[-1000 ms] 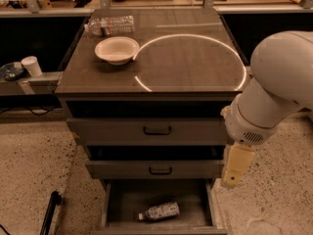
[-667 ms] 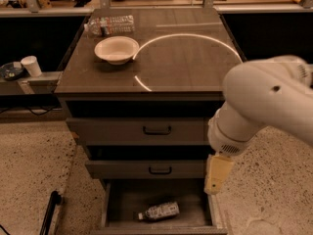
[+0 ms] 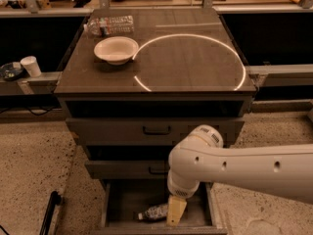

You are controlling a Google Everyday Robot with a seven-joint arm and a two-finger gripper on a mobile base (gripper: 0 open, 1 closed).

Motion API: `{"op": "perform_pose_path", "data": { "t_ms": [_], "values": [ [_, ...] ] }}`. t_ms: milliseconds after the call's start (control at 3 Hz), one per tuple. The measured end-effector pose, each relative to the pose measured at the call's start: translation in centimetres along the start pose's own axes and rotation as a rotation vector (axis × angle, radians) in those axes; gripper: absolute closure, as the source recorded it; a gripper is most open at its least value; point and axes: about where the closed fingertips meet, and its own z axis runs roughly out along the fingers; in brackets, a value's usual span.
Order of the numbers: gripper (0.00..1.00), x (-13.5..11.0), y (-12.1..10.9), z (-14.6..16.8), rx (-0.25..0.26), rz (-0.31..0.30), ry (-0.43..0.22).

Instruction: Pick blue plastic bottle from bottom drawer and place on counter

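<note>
The blue plastic bottle [image 3: 154, 212] lies on its side in the open bottom drawer [image 3: 122, 207], white cap to the left, its right end hidden behind my gripper. My gripper [image 3: 175, 211] hangs down from the white arm [image 3: 244, 168] into the drawer, right at the bottle's right end. The counter [image 3: 186, 58] with its white circular arc is above.
A white bowl [image 3: 116, 50] and a clear ribbed water bottle [image 3: 110, 25] sit on the counter's left side. Two wider drawers with black handles [image 3: 156, 130] are closed above the open one. A paper cup [image 3: 32, 65] stands on a ledge at left. A black pole [image 3: 49, 212] stands on the floor at lower left.
The arm has swung left and down from beside the cabinet. The gripper now reaches into the bottom drawer at the bottle. The bottle has not moved.
</note>
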Motion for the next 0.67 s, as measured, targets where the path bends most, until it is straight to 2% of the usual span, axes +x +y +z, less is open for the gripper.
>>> {"op": "perform_pose_path", "data": {
  "t_ms": [333,667],
  "values": [
    [0.00,-0.10,-2.49,0.07,0.052,0.169,-0.123],
    [0.00,0.13,-2.09,0.26,0.047,0.154,-0.106]
  ]
}}
